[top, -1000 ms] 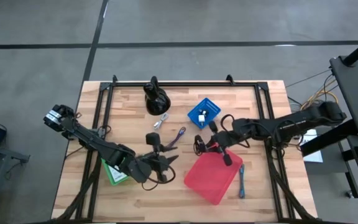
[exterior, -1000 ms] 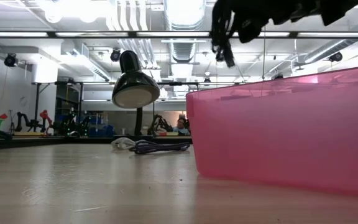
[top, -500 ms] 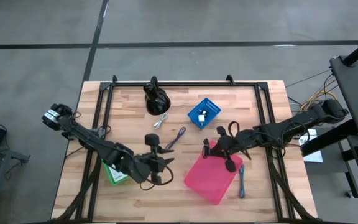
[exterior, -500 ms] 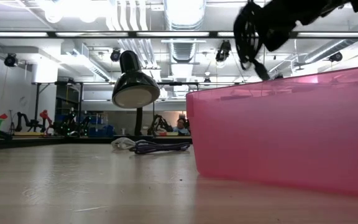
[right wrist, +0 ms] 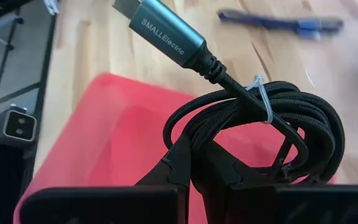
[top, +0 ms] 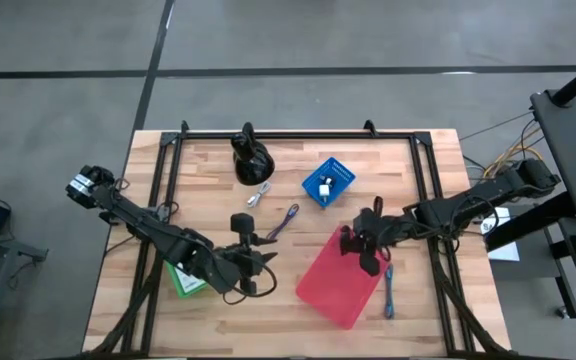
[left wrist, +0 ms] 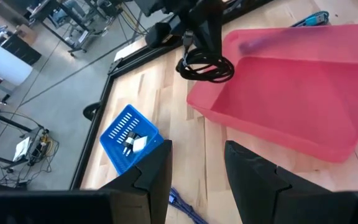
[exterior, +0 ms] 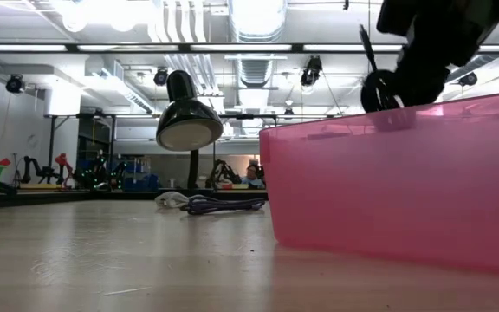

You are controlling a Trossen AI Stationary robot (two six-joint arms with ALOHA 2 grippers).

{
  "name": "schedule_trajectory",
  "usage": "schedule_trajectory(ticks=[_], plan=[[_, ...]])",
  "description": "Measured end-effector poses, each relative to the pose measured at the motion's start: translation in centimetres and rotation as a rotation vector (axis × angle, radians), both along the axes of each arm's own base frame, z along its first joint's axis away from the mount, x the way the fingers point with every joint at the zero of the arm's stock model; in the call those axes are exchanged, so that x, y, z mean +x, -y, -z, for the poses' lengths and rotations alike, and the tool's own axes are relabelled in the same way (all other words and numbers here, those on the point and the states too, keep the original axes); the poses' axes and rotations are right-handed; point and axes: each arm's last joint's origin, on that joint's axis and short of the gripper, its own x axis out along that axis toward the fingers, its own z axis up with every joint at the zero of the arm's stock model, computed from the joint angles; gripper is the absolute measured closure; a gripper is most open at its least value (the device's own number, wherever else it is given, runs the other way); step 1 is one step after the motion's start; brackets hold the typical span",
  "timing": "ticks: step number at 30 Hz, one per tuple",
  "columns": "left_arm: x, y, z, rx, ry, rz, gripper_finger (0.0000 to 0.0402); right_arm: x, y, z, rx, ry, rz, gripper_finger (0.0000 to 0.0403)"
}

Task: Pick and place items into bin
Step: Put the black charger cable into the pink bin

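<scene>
My right gripper [top: 356, 244] is shut on the black coiled cable [right wrist: 263, 121] and holds it over the far end of the pink bin [top: 340, 282]. The coil also shows in the left wrist view [left wrist: 205, 65] and at the bin's rim in the low view [exterior: 379, 88]. My left gripper [left wrist: 197, 167] is open and empty, left of the bin, near the table's front [top: 255, 262]. The purple cable [top: 286, 220] and the silver connector [top: 260, 193] lie on the table. The blue cable [top: 388, 290] lies right of the bin. My right gripper pinches several strands of the coil's loop [right wrist: 194, 134] between its two fingers [right wrist: 178, 163]. The fingers come from the table's right, slanting down. The coil, bound by a thin tie, hangs clear of the bin, with its grey plug end [right wrist: 166, 30] sticking out beyond the fingers.
A blue basket [top: 328, 180] with small white pieces stands behind the bin. The black rounded stand [top: 251, 160] is at the far middle. A green bin [top: 181, 278] sits under my left arm at the near left. Black frame rails run along the table's edges.
My right gripper has carried the black coil toward the table's right edge, from beside the bin's far left corner to over the bin, and has come down so the coil hangs at the bin's rim. It stays shut on the cable.
</scene>
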Motion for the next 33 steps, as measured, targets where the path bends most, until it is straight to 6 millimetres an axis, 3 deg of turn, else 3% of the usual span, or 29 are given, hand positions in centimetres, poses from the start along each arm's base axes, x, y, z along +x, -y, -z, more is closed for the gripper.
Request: schedule_trajectory(ticks=[20, 28, 33], plan=[[0.0, -0.2, 0.1, 0.003, -0.006, -0.004, 0.0271, -1.0, -0.2, 1.3, 0.225, -0.241, 0.074, 0.0394], [0.0, -0.2, 0.1, 0.007, -0.012, -0.006, 0.0271, 0.0, -0.6, 2.6, 0.237, -0.332, 0.046, 0.0394], [0.1, -0.4, 0.2, 0.011, -0.021, -0.012, 0.0271, 1.1, -1.0, 2.3, 0.195, -0.380, 0.029, 0.0394]])
